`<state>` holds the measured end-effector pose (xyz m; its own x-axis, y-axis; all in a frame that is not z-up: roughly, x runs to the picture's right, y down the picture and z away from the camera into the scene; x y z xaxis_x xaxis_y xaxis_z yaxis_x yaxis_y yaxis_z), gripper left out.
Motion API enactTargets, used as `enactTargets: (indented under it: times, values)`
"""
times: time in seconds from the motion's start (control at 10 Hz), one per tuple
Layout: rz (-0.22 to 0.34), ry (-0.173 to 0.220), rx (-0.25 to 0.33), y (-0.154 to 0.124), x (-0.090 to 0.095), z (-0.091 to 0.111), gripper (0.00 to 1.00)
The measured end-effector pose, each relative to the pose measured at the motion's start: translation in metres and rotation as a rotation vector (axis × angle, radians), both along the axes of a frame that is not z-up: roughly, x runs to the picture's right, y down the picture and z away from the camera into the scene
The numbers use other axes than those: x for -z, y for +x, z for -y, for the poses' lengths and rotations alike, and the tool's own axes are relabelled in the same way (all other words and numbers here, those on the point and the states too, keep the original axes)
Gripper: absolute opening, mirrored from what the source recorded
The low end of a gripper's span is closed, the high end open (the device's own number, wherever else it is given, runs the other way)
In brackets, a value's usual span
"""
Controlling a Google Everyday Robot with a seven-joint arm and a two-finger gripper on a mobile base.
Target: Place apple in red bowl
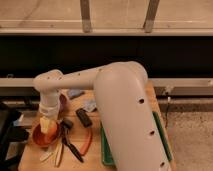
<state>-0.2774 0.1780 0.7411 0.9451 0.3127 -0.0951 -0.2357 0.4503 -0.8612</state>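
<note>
While its grip is hidden, the hand [48, 125] and apple [51, 129] sit over the red bowl [39, 139].

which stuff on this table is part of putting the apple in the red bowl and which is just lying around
Job:
- gripper, down over the bowl
- apple, at the gripper tip
- red bowl, front left

Lying about:
- purple bowl, mostly hidden behind the arm
- black rectangular object
- orange-handled pliers
- green tray
</note>
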Motion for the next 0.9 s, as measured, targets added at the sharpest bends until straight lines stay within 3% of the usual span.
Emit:
enactTargets:
  times: [0.1, 0.4, 0.7, 0.9]
  values:
    - [0.006, -0.002, -0.003, -0.001, 0.001, -0.002, 0.78]
    - [0.024, 0.006, 0.0, -0.004, 0.007, 0.0, 0.8]
    - [0.026, 0.042, 0.012, -0.007, 0.017, 0.007, 0.8]
    - [0.012, 0.085, -0.012, -0.004, 0.022, 0.015, 0.8]
